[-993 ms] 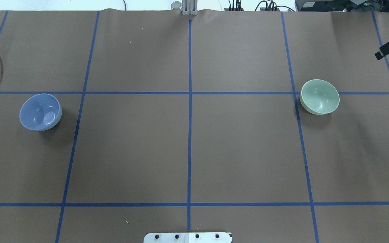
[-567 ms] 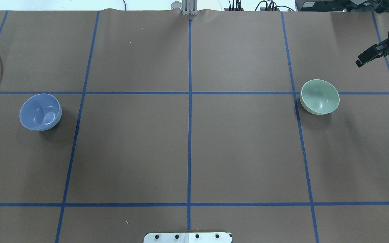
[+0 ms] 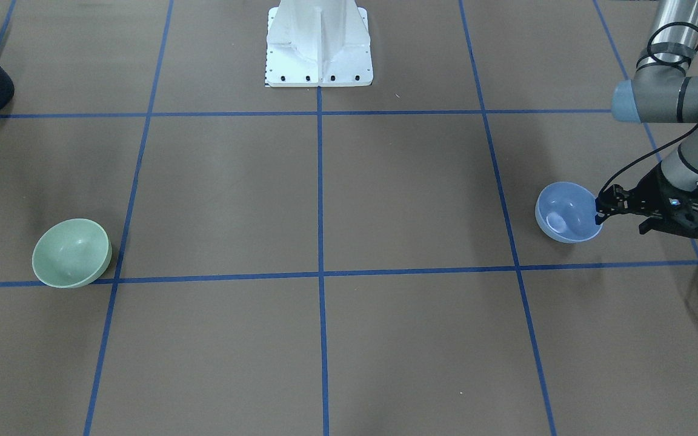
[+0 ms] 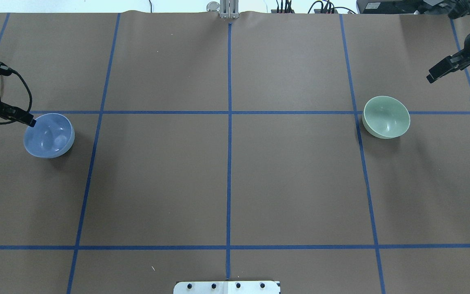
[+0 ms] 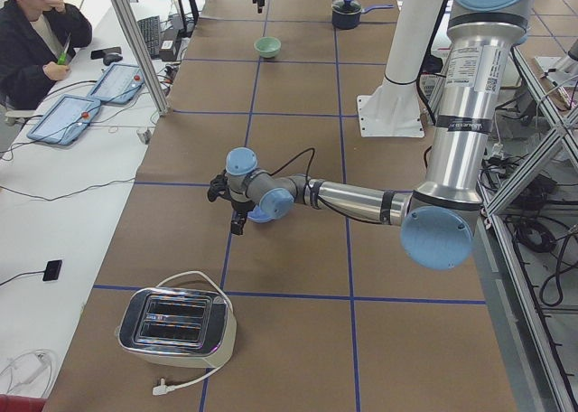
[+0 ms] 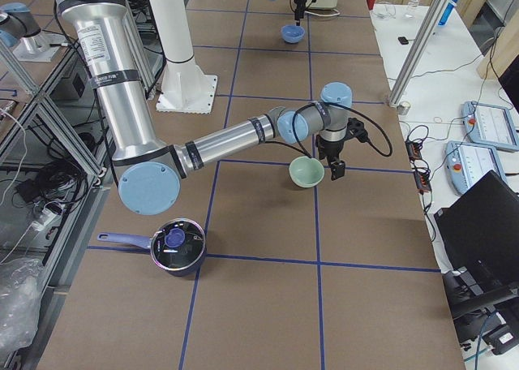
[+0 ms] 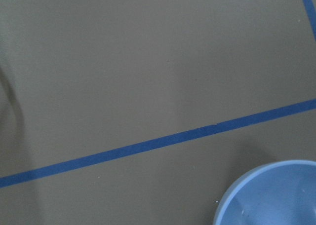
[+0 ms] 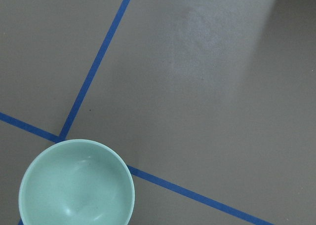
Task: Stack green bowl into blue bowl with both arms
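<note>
Our left gripper hangs at the outer rim of the blue bowl with its jaws apart, one fingertip over the rim and the other outside the wall. We cannot tell whether it touches. The bowl sits upright near the left end of the table.

Our right gripper hovers near the green bowl but apart from it, and its jaws stand wide open. That bowl rests upright, well apart from the blue one.

We judge this the approach: neither bowl is lifted. Next the left gripper must close on the blue rim and pinch it.

A toaster stands past the blue bowl and a pot sits near the robot. Neither lies between the bowls.
</note>
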`<state>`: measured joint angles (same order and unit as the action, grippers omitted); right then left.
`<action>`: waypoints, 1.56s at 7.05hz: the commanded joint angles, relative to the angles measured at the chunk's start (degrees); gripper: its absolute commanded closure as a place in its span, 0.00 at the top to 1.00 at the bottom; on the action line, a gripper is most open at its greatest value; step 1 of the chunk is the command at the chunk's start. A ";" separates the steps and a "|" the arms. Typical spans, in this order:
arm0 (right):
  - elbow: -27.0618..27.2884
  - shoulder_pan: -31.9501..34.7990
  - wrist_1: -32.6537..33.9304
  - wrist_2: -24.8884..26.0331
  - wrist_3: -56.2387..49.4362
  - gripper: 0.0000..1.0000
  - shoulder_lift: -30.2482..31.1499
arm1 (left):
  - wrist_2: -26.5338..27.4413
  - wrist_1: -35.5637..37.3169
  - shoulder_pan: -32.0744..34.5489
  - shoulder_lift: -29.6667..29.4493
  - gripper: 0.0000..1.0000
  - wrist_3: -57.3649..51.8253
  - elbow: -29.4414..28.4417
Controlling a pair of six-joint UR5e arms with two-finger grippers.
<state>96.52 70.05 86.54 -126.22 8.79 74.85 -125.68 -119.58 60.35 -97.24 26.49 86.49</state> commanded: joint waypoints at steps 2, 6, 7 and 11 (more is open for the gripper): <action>-0.02 -0.01 0.03 0.01 0.09 1.00 0.04 | -0.35 -0.92 -1.37 -0.14 0.00 0.23 0.08; -0.02 -0.01 0.03 0.01 0.09 1.00 0.04 | -5.53 -0.22 -1.20 -0.23 0.00 5.37 6.31; -0.02 -0.01 0.03 0.01 0.09 1.00 -0.05 | -5.45 0.22 -1.20 -2.49 0.00 10.72 7.54; -0.02 -0.09 0.03 0.01 0.18 1.00 0.03 | 1.61 17.16 -13.19 -22.95 0.00 30.32 7.91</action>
<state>96.50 69.97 86.57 -126.21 8.93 74.85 -128.57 -106.91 52.62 -114.28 50.51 94.54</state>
